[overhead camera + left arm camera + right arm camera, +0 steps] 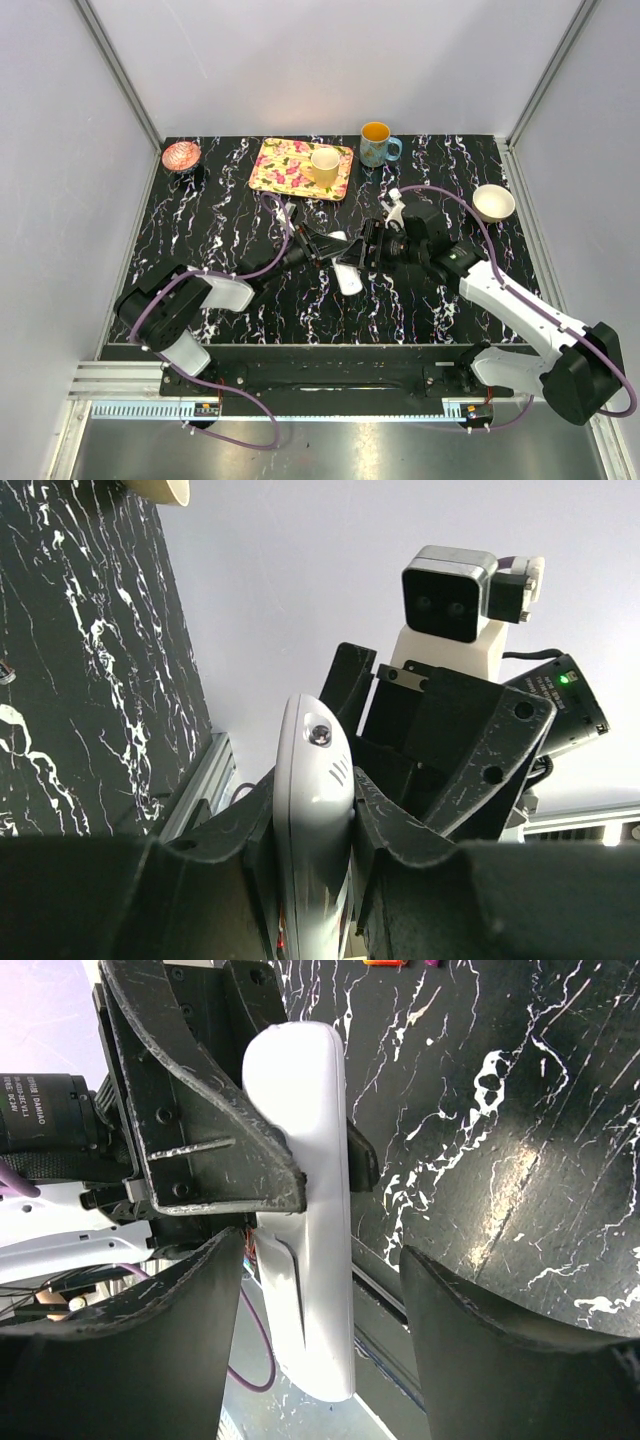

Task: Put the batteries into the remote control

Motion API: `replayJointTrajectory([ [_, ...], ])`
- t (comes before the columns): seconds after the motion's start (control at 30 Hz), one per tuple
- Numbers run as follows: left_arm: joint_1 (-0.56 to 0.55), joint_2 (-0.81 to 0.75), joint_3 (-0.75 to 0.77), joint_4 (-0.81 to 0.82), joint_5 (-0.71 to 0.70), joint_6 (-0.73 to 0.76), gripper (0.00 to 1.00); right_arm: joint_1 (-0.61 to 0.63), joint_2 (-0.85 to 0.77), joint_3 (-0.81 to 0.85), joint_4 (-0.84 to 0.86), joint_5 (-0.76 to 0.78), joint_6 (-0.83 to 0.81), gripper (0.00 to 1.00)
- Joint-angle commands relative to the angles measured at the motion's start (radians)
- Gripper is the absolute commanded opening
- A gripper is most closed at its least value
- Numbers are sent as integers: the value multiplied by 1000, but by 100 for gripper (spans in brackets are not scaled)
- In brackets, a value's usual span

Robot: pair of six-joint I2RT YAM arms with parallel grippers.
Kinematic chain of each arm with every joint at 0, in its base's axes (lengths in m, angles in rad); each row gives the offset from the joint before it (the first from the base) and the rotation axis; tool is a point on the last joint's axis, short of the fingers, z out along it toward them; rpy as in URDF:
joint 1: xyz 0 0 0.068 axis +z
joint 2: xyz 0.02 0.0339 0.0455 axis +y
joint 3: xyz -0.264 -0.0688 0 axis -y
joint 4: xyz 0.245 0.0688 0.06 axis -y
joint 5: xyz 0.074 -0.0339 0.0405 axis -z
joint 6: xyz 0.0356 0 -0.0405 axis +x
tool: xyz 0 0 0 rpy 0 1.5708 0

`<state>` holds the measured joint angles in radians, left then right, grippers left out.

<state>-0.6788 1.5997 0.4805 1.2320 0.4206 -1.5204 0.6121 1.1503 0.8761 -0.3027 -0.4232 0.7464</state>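
Black marbled table (230, 230): one remote control (300, 1160) clenched in left claw (313, 810), right claw (320, 1255) released.

the table (230, 225) was black with white veins; the tray (278, 168) yellow with pink flowers; the remote (348, 281) white.

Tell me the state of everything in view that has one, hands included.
Left hand: shut on the remote.
Right hand: open, straddling the remote.
Remote: clamped in the left hand.
Cup: upright on the tray.
Mug: upright on the table.
Pink bowl: upright.
White bowl: upright.
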Motion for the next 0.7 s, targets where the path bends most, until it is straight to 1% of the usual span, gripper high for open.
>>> replayJointTrajectory([
  [0.0,-1,-49,-2,118,18,-18,0,-14,-1,-22,89,-61,18,71],
  [0.43,-2,-64,21,129,21,-27,0,-29,-35,-121,174,-100,62,64],
  [0.67,-4,-63,24,162,29,-47,0,-44,-32,-140,201,-108,73,62],
])
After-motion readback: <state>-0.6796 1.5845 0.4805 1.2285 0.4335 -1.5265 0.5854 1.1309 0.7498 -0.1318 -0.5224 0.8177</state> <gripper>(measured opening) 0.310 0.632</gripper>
